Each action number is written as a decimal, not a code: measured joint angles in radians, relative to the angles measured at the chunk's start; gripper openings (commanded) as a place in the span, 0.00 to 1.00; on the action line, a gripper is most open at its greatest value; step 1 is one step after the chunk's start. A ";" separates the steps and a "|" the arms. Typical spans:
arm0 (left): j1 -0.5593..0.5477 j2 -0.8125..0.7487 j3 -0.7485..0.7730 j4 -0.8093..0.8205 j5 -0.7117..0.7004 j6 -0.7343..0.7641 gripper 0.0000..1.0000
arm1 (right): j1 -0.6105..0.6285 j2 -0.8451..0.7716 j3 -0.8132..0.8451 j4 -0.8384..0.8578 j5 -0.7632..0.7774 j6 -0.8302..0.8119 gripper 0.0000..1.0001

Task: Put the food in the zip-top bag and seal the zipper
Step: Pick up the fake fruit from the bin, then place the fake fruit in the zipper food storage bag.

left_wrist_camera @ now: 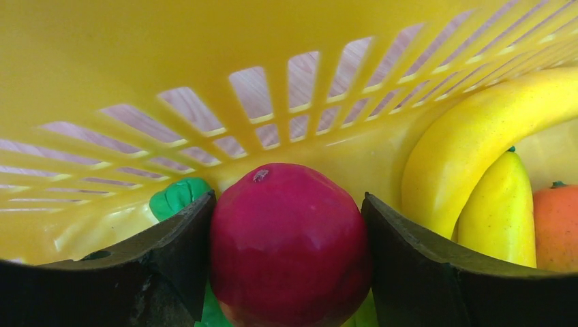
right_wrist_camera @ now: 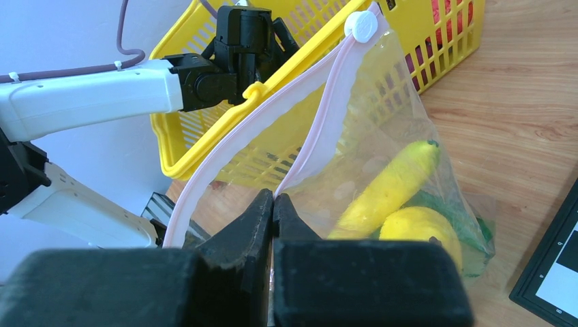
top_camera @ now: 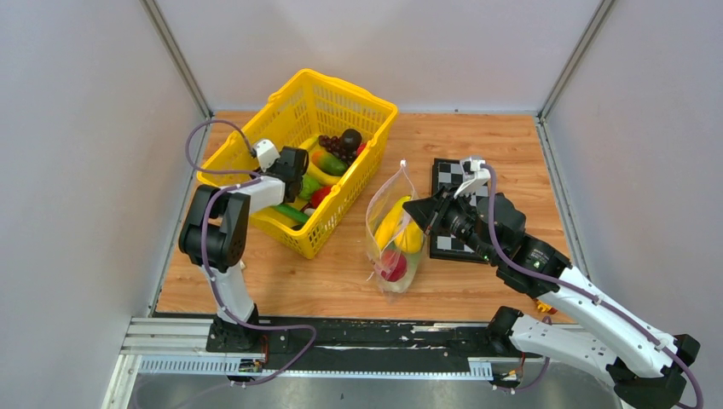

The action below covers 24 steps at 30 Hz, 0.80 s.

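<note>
- Left wrist view: the left pincer (left_wrist_camera: 287,204) is straddling a red round fruit (left_wrist_camera: 290,252) low inside the yellow basket (left_wrist_camera: 204,41). Its fingers are standing wide and lying against both flanks of the fruit; whether they are truly gripping it cannot be told.
- Right wrist view: the right pincer (right_wrist_camera: 272,201), fully closed, is pinching one lip of the zip-top bag (right_wrist_camera: 382,109) at the zipper (right_wrist_camera: 329,116).
- Location: the bag is standing on the worktop (top_camera: 477,145) between the basket and the right arm, carrying a banana (right_wrist_camera: 392,184) and other food.
- Orientation: the bag's long axis is running near upright, with the mouth pointing up. The zipper is climbing from the pincer to a white slider (right_wrist_camera: 361,24) at the top.
- Hazard: the glossy round fruit is liable to squirt from the fingers if squeezed off-centre, or to catch the basket wall on lifting.
- Hazard: with only one lip being held, the floppy mouth may be sagging narrow, so the fruit could strike the rim and fall outside.
</note>
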 measured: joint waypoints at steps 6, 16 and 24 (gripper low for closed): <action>0.000 -0.061 -0.056 0.023 0.032 -0.003 0.39 | 0.000 0.001 0.000 0.000 0.000 0.000 0.00; 0.000 -0.400 -0.168 0.038 0.158 0.033 0.33 | 0.000 0.001 0.000 0.000 0.000 0.000 0.00; 0.000 -0.620 -0.198 0.021 0.378 0.053 0.33 | 0.000 0.001 0.000 0.000 0.000 0.000 0.00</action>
